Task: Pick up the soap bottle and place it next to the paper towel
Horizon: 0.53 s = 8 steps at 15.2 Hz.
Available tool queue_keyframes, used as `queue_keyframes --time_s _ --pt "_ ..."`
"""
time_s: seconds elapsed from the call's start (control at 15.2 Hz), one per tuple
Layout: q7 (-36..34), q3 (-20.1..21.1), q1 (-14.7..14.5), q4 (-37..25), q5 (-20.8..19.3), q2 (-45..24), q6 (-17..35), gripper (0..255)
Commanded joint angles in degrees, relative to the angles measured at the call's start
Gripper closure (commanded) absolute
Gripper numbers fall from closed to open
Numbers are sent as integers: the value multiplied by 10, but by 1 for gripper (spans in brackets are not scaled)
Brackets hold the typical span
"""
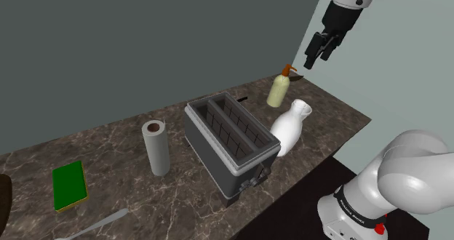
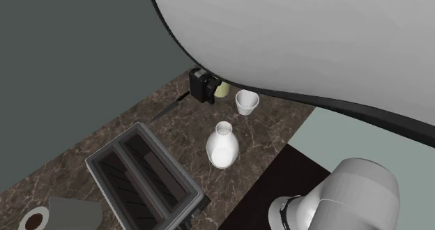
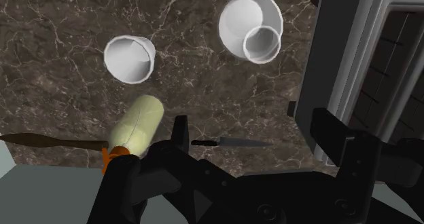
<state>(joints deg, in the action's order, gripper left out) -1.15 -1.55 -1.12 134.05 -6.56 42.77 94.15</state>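
While the arm reaches out over the dark marbled counter (image 1: 109, 158), the gripper (image 1: 317, 60) hangs in the air above the soap bottle (image 1: 278, 90) without touching it. Its black fingers (image 3: 181, 130) stand apart and clasp nothing.

In the shoulder view the bottle is pale yellow-green with an orange pump. It stands upright near the counter's far edge, close to the end by the light wall. A white vase (image 1: 289, 127) stands just in front of it, nearer the front edge.

That view also takes in the rest of the counter. The grey toaster (image 1: 229, 140) sits mid-counter, and the paper towel (image 1: 156, 148) stands upright past it, so the toaster lies between roll and bottle, which are well apart. A green sponge (image 1: 69, 185) and a grey utensil (image 1: 98, 222) lie near the opposite end.

The wrist view looks down the gripper and adds detail there — a small white cup (image 3: 129, 58) stands near the bottle and the vase, and a thin dark knife (image 3: 231, 142) lies flat on the marble between bottle and toaster. The second exterior view sets the cup by the counter's end edge, with the bottle partly behind the gripper.
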Motion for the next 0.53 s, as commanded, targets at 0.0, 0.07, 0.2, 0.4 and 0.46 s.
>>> queue_keyframes --time_s 0.0,0.07,0.2,0.4,0.46 --pt "0 0 0 0 0 0 0 0" --pt "7 -10 4 0 -3 -13 13 0" --pt "22 -31 10 -3 -9 -41 40 0" --pt "45 -61 19 -13 -14 -88 78 0" --pt "53 -71 21 -18 -15 -104 90 0"
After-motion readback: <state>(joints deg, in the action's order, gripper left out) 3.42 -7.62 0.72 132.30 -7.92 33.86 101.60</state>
